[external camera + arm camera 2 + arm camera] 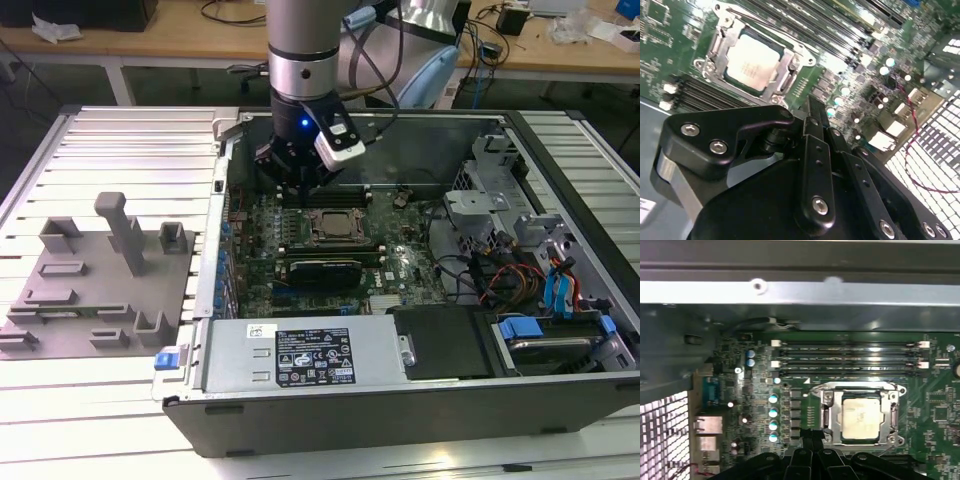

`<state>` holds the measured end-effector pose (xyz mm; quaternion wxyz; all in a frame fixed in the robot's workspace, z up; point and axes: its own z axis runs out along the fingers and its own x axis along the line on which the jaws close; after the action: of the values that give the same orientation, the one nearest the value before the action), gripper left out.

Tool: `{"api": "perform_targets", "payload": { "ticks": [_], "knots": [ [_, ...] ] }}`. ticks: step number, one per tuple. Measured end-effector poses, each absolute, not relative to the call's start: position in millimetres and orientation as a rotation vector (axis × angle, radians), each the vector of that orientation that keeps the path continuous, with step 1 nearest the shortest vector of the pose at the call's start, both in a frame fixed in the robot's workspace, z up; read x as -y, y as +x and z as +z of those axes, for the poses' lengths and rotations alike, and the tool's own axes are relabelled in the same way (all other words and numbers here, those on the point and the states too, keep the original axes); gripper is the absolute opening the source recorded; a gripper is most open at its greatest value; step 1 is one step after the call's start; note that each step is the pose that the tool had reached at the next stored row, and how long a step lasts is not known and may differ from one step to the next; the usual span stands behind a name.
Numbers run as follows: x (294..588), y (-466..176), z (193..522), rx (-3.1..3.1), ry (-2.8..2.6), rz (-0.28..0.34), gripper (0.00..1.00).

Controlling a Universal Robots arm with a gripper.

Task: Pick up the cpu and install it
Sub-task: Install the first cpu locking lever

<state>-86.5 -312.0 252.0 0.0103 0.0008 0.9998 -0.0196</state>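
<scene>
Look first at the cpu [860, 416]: lying flat, pale top up, inside the socket frame [826, 399] on the motherboard [940, 412]. Seemingly level with the frame along every visible edge; impossible to tell whether clamped down or merely resting.

Just beside the frame, toward the row of capacitors [773, 412], find the gripper [812, 442], jaws closed together and gripping nothing, apart from the chip.

Judged from this, three likely troubles:
- Risk of a half-seated chip, through a corner riding on the frame instead of dropping into place, with bent contacts underneath once pressed.
- Risk of a knock to the frame or the capacitors, through any sideways drift while hanging this low and this close.
- Risk of a scrape along the memory slots [847, 360], just beyond the socket.

Farther out, note the walls of the computer case [400, 415] hemming in the arm, and the grey moulded tray [100, 290] well apart on the bench [100, 410].
</scene>
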Motion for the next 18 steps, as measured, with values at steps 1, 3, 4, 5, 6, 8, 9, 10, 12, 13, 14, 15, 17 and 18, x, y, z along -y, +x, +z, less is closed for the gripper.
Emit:
{"api": "perform_targets", "payload": {
  "ticks": [1,3,4,5,6,8,9,10,12,13,14,15,17,18],
  "knots": [
    [312.0,-88.6,252.0,-3.12,0.002,-0.061,0.11],
    [312.0,-91.4,252.0,-3.12,0.002,-0.06,0.11],
    [312.0,-93.4,252.0,-3.121,0.003,-0.051,0.11],
    [312.0,-94.6,252.0,-3.121,0.003,-0.033,0.11],
    [312.0,-95.3,252.0,-3.121,0.003,-0.02,0.11],
    [312.0,-96.9,252.0,-3.121,0.003,0.005,0.11],
    [312.0,-97.8,252.0,-3.121,0.003,0.021,0.11],
    [312.0,-98.6,252.0,-3.121,0.004,0.039,0.11],
    [312.0,-100.7,252.0,-3.12,0.004,0.08,0.11],
    [312.0,-101.4,252.0,-3.119,0.004,0.099,0.11],
    [312.0,-102.0,252.0,-3.119,0.004,0.116,0.11],
    [312.0,-102.8,252.0,-3.117,0.005,0.153,0.11],
    [312.0,-103.2,252.0,-3.114,0.005,0.203,0.11],
    [312.0,-103.3,252.0,-3.112,0.005,0.229,0.11]
  ]
}}
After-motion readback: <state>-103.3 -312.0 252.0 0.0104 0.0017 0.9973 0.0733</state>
